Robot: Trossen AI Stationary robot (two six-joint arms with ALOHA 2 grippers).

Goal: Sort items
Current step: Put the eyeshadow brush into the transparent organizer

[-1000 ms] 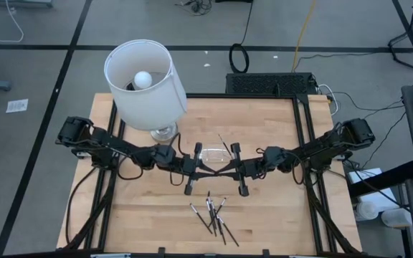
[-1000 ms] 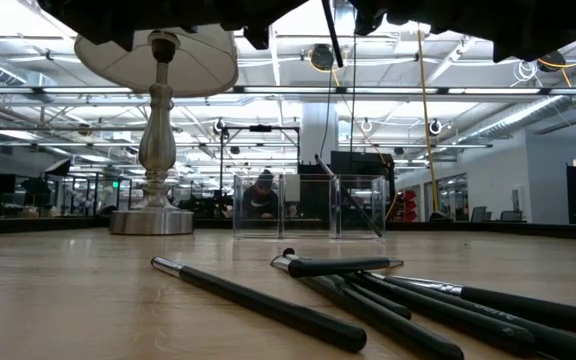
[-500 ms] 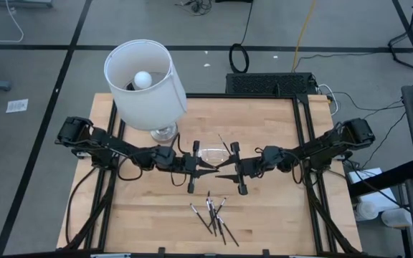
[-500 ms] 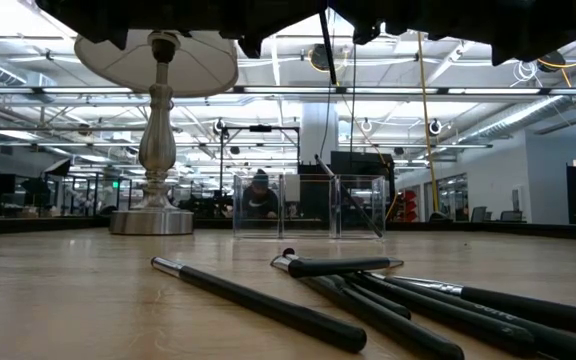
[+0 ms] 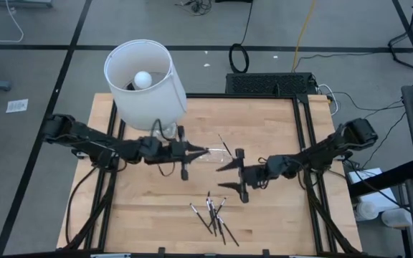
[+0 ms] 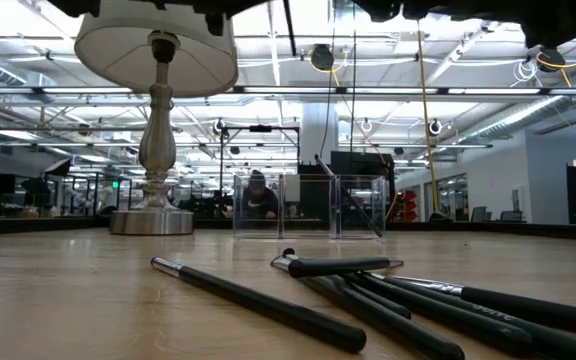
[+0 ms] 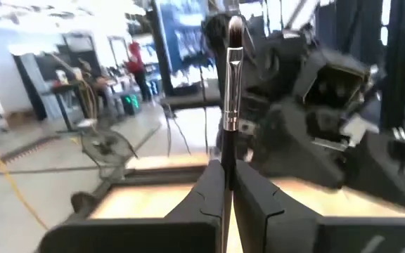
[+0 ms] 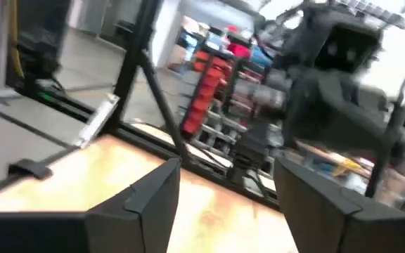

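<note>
Bright overhead light (both wrist views motion-blurred), faint shadows.

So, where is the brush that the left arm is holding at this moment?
The brush stands up from between the shut jaws of the left gripper. In the high view that gripper is above mid-table, over the clear tray and beside the lamp's base.

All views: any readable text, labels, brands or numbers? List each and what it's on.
None can be read.
Makeup brushes: faint pale marks on the handle at the low view's lower right edge, too small to read.
Paper slip on the floor: too small to tell if it bears print.
Background room in both wrist views: blurred; no signs legible.
Lamp and clear plastic tray: no markings visible.
</note>
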